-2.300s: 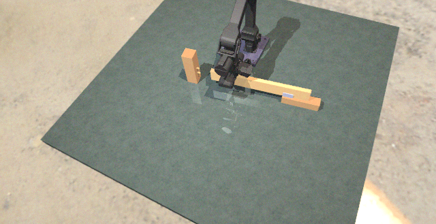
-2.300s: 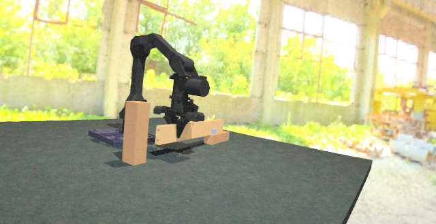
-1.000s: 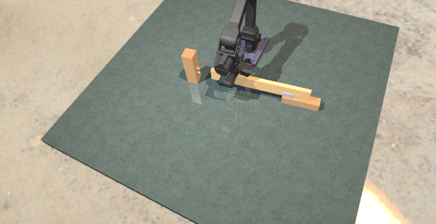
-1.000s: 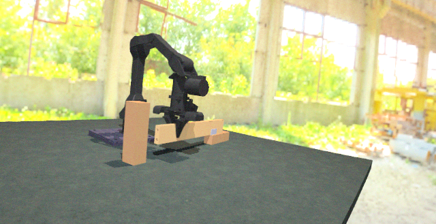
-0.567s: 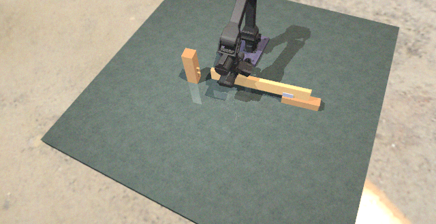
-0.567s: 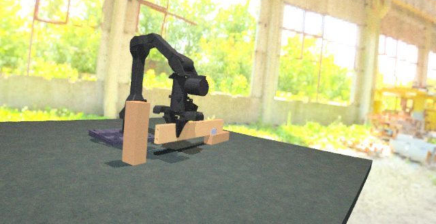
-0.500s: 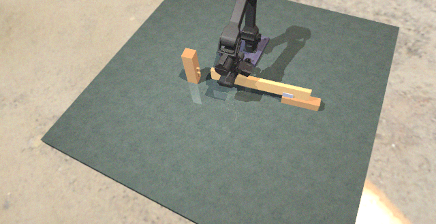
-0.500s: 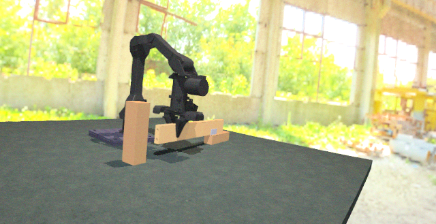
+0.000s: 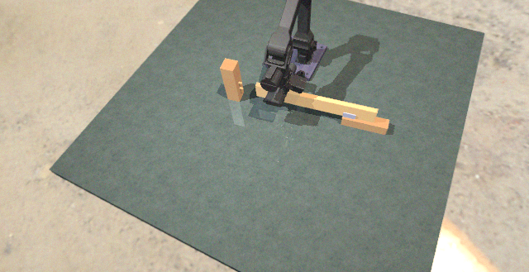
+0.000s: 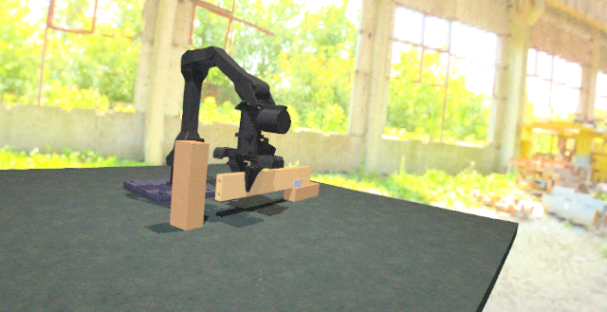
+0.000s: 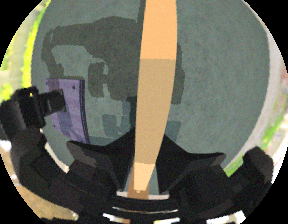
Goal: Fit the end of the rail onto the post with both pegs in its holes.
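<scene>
The long pale rail (image 9: 331, 104) (image 10: 280, 179) (image 11: 156, 100) is held off the table, about level, its far end in the bracket (image 9: 349, 116) (image 10: 297, 183) on the footboard block (image 9: 365, 126) (image 10: 305, 192). My gripper (image 9: 278, 98) (image 10: 249, 184) (image 11: 145, 128) is shut on the rail near its near end. The upright post (image 9: 231, 79) (image 10: 189, 186) stands a short gap from that end. Two pegs (image 9: 240, 88) stick out of the post towards the rail. The holes in the rail's end show small in the exterior view; the pegs are hidden there.
The arm's purple base plate (image 9: 316, 61) (image 10: 147, 191) (image 11: 70, 107) lies behind the rail, on the arm's side. The dark mat (image 9: 248, 189) (image 10: 332, 255) carries the post, the block and the arm. Shadows of the arm and rail fall on it.
</scene>
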